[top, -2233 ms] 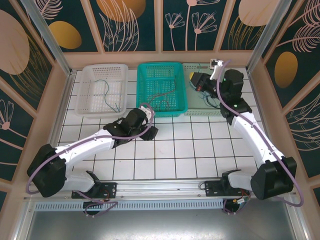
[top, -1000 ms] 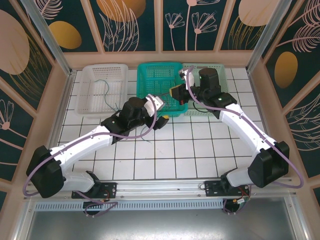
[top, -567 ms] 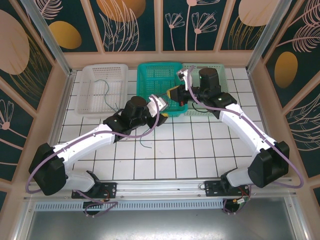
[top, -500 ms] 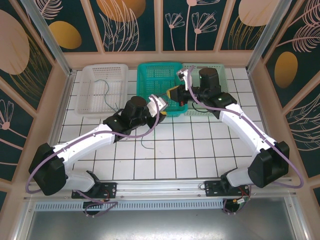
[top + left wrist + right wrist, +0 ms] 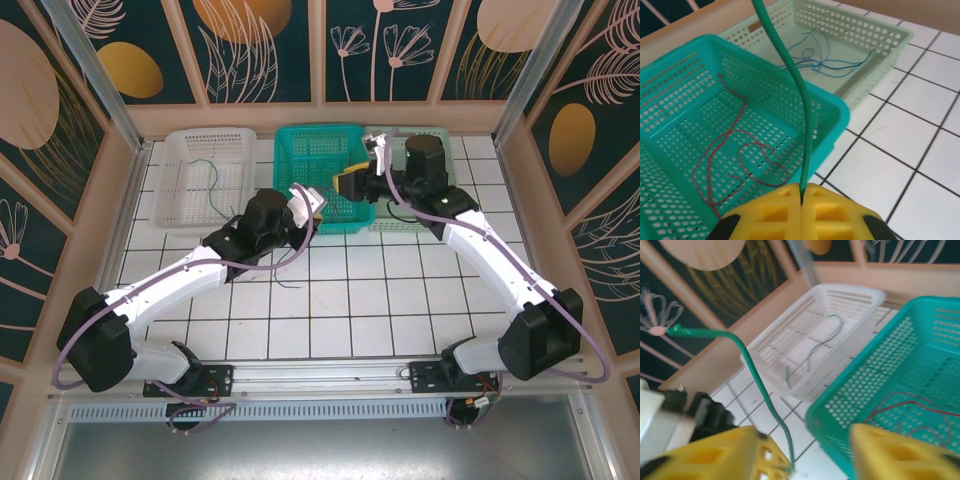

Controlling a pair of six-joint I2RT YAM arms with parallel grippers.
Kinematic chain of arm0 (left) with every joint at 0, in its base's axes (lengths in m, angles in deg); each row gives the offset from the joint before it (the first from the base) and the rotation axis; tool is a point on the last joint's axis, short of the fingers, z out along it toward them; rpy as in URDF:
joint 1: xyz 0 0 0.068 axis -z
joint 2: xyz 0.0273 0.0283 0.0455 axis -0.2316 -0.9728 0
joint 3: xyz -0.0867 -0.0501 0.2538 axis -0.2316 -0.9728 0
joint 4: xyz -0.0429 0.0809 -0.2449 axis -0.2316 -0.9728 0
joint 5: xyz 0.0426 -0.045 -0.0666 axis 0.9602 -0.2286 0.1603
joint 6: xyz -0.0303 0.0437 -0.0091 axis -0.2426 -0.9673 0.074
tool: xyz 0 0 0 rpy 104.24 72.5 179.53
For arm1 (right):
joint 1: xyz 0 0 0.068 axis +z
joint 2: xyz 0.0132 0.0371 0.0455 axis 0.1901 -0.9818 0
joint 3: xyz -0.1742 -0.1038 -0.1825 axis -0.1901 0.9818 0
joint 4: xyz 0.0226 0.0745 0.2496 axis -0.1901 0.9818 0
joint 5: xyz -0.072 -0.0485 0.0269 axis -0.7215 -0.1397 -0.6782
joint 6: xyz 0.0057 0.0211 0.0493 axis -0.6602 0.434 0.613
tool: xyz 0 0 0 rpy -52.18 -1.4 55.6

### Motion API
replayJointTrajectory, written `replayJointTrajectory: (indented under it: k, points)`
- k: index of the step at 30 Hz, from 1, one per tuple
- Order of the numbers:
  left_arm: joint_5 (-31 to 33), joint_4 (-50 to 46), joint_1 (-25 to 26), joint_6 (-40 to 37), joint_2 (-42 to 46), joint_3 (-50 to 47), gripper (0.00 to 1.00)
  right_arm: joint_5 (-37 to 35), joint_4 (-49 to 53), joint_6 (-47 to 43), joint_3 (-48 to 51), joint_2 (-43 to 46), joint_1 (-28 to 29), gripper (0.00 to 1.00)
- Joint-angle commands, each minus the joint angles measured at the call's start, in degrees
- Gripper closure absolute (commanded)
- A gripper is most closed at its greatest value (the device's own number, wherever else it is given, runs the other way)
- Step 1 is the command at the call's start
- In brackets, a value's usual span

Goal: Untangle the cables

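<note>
Both arms stretch forward and meet at the teal basket (image 5: pixel 322 129).
The left gripper (image 5: pixel 802 200) sits at its near rim, pinched on a green cable (image 5: pixel 805 125) — the right gripper (image 5: pixel 810 450) hangs over its right half, fingers apart.

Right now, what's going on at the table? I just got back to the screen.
The left gripper is shut on a green cable that rises from its yellow fingers, just in front of the teal basket. The right gripper hangs open close by, the green cable running past one finger; contact is unclear. Red cables lie in the teal basket, blue cables in the pale green basket, one thin cable in the white basket.
</note>
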Motion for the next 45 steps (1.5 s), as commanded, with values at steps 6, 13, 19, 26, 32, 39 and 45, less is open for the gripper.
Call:
replayJointTrajectory:
  k: [6,13,19,26,32,39,45]
  points:
    - [11.99,-3.44,-10.89,7.95,5.54,2.35,1.00,-15.66,-6.21,5.56,7.44,7.40,-4.56,0.05]
    - [14.81,-8.17,-19.71,9.66,0.22,8.31,1.00,-17.26,-2.16,4.88,7.72,6.36,-5.72,0.04]
    - [11.84,-12.75,-28.76,8.27,-8.93,15.48,1.00,-21.48,-3.42,3.59,12.28,9.17,-7.12,0.05]
    - [12.70,-19.96,-34.97,3.49,-20.19,24.49,1.00,-21.98,-4.12,3.11,16.55,11.82,-9.74,0.05]
    - [13.03,-17.75,-37.11,1.66,-26.28,26.37,1.00,-21.68,-2.55,2.67,17.65,12.11,-11.54,0.04]
    - [18.49,-21.71,-37.32,-0.37,-36.18,33.25,1.00,-24.25,-2.99,2.19,21.23,13.50,-11.85,0.04]
    - [18.39,-20.18,-37.27,0.99,-38.46,31.89,1.00,-27.24,-4.68,1.24,23.44,15.12,-12.50,0.03]
